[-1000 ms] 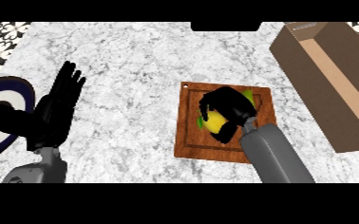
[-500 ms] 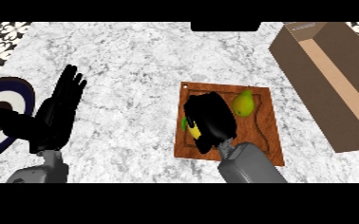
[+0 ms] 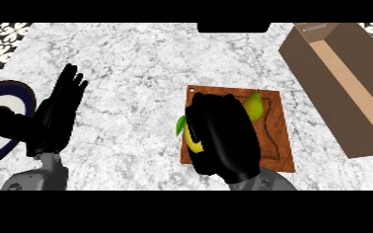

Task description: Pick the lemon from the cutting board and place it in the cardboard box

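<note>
Covering the left half of the cutting board (image 3: 277, 143), the right hand (image 3: 222, 138) is seen from above with its fingers curled downward over the lemon (image 3: 191, 139). Only a yellow sliver of the fruit and a green leaf are left showing, just past the fingers on their left side, at the board's left edge. The fingers appear to be wrapped round the lemon, though the underside of the grip is hidden by the back of the hand, so contact there cannot be confirmed. Whether the fruit has been lifted off the wood cannot be told from this angle.

Beyond the fingertips, toward the board's far right corner, a greenish pear-shaped fruit (image 3: 253, 106) is lying untouched; it is apart from the fingers, probably so that only the lemon is taken.

The cardboard box (image 3: 336, 74) is set well to the right of the fingers and further away, its open top turned up so that something can be lowered in. The lemon is judged to be gripped but not yet carried across.

The left hand (image 3: 56, 113) is held open near the left edge, fingers straight and upward, at rest beside a dark plate (image 3: 10, 95).
</note>
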### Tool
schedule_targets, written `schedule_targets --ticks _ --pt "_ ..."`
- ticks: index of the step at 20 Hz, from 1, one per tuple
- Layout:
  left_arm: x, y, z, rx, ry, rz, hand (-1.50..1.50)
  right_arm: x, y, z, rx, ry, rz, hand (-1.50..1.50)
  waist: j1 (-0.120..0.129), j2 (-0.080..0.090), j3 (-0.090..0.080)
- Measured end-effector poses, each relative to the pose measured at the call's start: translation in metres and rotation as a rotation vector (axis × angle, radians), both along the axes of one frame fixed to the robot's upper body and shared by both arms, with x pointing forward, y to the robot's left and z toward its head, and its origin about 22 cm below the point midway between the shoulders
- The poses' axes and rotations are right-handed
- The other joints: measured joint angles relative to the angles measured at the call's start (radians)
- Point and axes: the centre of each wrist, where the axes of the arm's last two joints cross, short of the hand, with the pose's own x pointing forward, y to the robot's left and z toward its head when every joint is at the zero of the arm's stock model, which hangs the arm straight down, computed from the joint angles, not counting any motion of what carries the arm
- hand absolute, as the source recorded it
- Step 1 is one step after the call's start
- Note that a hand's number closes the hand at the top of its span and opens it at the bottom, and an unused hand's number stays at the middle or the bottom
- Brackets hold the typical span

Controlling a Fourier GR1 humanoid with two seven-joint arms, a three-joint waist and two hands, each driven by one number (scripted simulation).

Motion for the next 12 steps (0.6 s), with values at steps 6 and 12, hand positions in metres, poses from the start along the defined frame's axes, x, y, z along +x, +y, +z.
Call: schedule_targets --ticks 6,12 --pt "0.003 -0.001 0.002 -0.001 -0.004 0.001 0.00 0.004 -0.018 0.040 0.134 -0.133 -0.210 1.50 0.000 0.001 0.000" --pt "0.000 -0.001 0.001 0.004 -0.006 0.002 0.00 0.015 -0.056 0.069 0.190 -0.178 -0.377 1.50 0.001 0.002 0.000"
